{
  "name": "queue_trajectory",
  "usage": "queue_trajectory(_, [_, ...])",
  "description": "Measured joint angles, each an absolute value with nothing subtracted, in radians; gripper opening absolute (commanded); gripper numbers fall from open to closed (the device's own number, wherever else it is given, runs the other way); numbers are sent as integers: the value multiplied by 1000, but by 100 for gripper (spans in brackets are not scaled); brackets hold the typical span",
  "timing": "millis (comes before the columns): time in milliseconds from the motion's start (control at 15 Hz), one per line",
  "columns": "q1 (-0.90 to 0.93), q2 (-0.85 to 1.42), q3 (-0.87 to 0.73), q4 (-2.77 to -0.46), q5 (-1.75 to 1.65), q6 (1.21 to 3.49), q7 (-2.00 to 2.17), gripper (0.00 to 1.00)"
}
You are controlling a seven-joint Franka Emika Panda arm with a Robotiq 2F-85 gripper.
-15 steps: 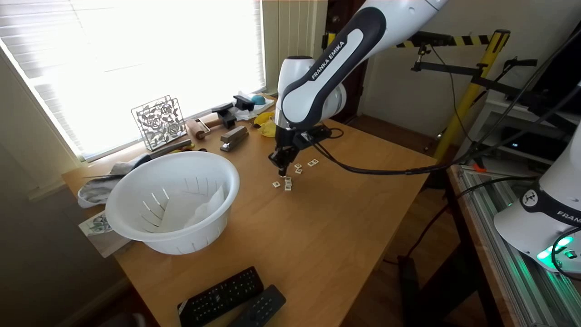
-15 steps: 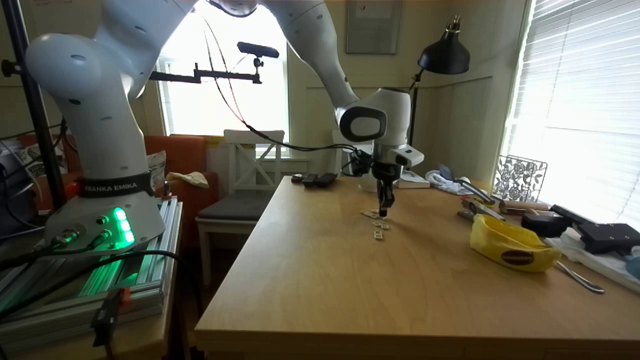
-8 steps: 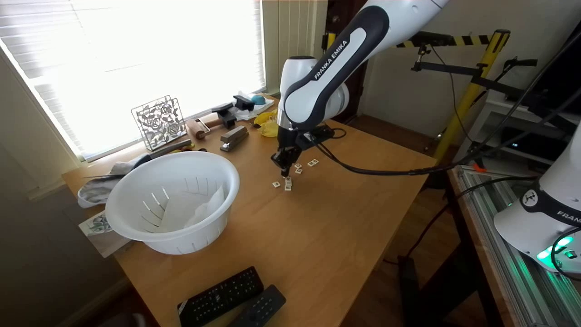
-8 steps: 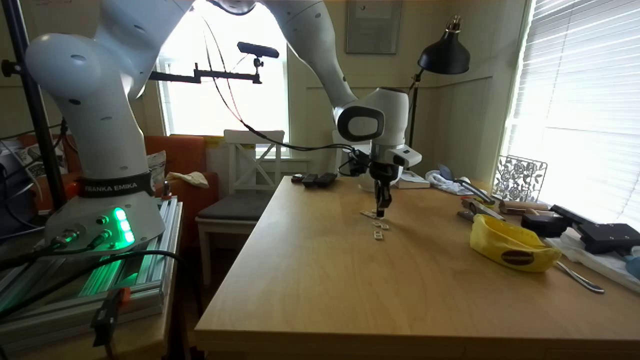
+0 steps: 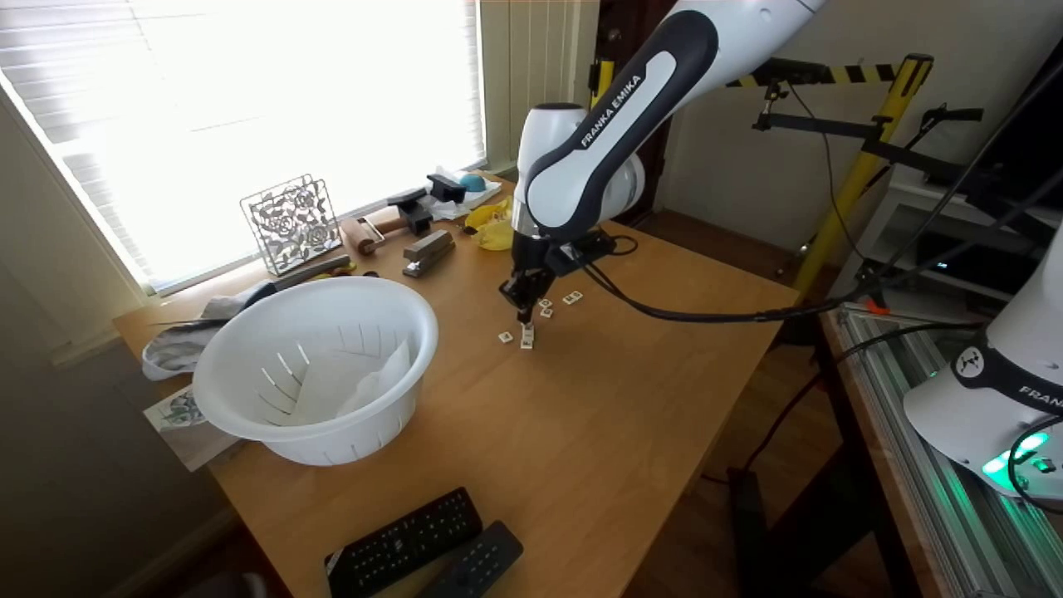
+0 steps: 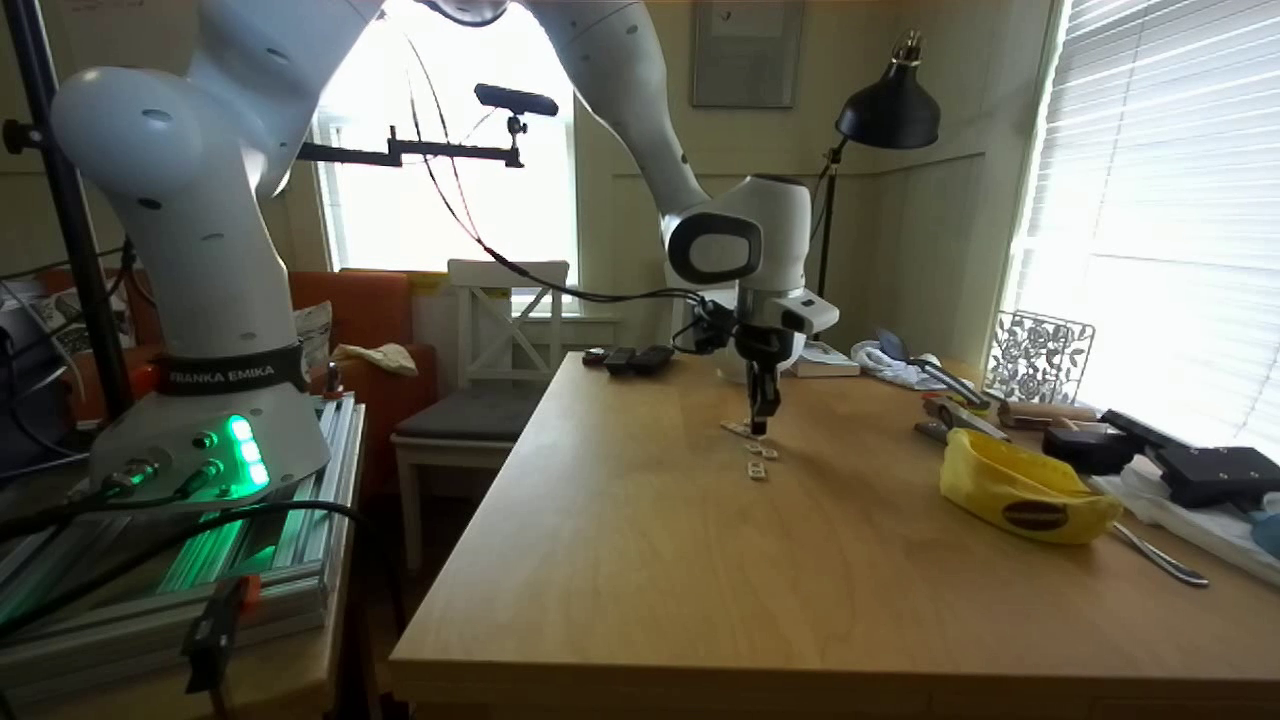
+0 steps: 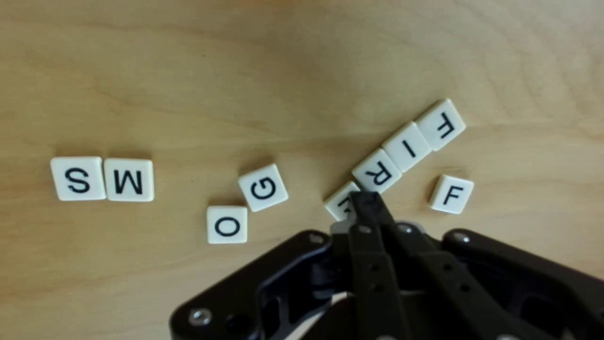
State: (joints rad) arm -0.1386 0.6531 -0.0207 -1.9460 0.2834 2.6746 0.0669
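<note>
A: Lower right of the wrist view, the hand (image 7: 373,204) is pressed tight together!
B: Right over a letter tile (image 7: 339,201), half hiding it; touching, I can't tell.
A: Off toward the upper right run the R tile (image 7: 377,171), I tile (image 7: 406,147) and F tile (image 7: 441,124)!
B: Farther out, G tile (image 7: 263,187) and O tile (image 7: 227,225), then M tile (image 7: 129,180) beside S tile (image 7: 78,178), middle left!

Tile row (image 7: 406,147) on table (image 7: 188,94), lone F tile (image 7: 451,194) beside.
</note>
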Motion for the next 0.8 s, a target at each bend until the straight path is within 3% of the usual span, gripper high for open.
queue_trajectory(800, [-139, 621, -14, -2042, 284, 2825, 76, 0])
